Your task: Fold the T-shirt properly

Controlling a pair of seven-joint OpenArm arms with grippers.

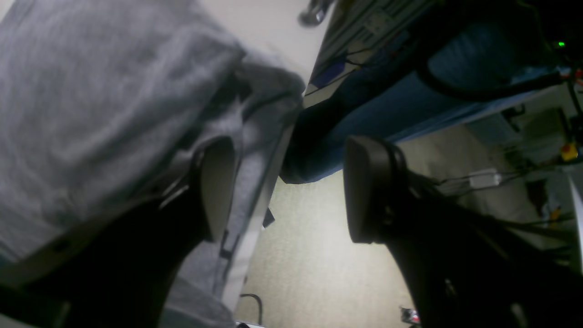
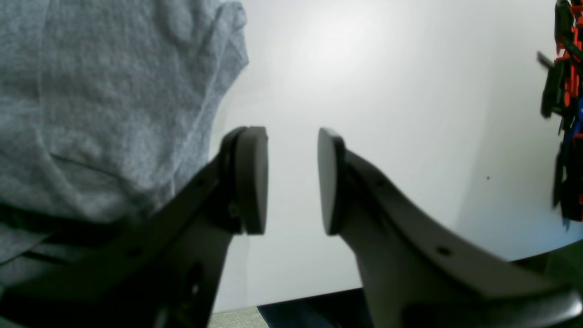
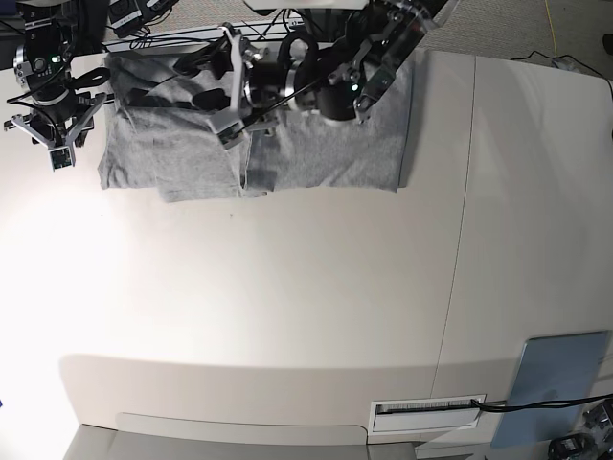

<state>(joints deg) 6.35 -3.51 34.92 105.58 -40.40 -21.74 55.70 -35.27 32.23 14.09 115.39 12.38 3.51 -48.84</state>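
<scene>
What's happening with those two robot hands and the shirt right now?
Left hand open, empty, at table edge. Right hand open, empty, beside T-shirt. Shirt lies rumpled. Nothing in the way.

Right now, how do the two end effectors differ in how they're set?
The left end effector gapes wide at the table's far edge, one pad above the T-shirt. The right end effector stands about half as wide, over bare table beside the shirt, touching no cloth. Both are open and grip nothing.
</scene>
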